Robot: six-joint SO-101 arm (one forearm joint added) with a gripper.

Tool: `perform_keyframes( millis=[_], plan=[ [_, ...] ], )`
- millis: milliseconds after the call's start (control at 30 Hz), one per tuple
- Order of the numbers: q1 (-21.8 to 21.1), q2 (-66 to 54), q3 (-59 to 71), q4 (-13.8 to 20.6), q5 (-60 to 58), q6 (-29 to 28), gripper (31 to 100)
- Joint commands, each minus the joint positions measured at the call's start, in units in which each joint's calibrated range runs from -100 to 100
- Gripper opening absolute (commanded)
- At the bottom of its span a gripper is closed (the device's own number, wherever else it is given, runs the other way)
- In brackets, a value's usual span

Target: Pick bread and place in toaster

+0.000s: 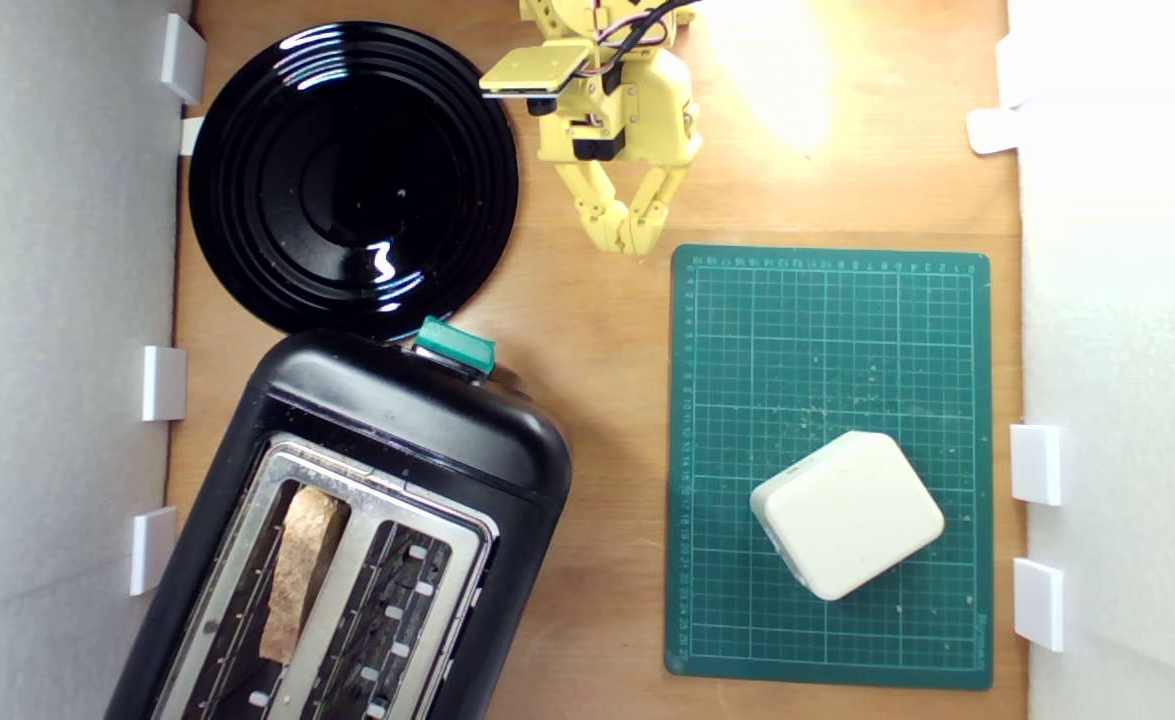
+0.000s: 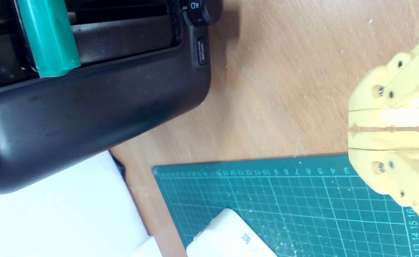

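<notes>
The yellow arm (image 1: 612, 95) is reaching in from the top edge of the exterior view, its gripper (image 1: 631, 240) pointing down toward the near edge of the green cutting mat (image 1: 832, 465) and hanging over bare worktop (image 1: 587, 330). The fingers (image 2: 387, 117) are sitting clenched together with only a thin slit between them, grasping nothing. The bread (image 1: 297, 570) is standing in 1 of the 2 slots of the toaster (image 1: 347, 530), the slot toward the exterior view's left. The teal lever (image 1: 455, 345) is facing the black plate (image 1: 352, 175). A white block (image 1: 847, 515) is resting on the mat.
</notes>
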Motion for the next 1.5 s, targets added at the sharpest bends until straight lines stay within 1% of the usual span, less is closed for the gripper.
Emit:
perform_keyframes(
  millis=[0, 200, 1467],
  plan=[
    [0.39, -0.51, 0.40, -0.17, -0.40, -1.51, 30.9],
    [-0.26, -0.51, 0.40, -0.17, -0.49, -2.09, 31.0],
    [-0.10, -0.01, 0.40, -0.17, -0.40, -2.40, 30.9]
  ],
)
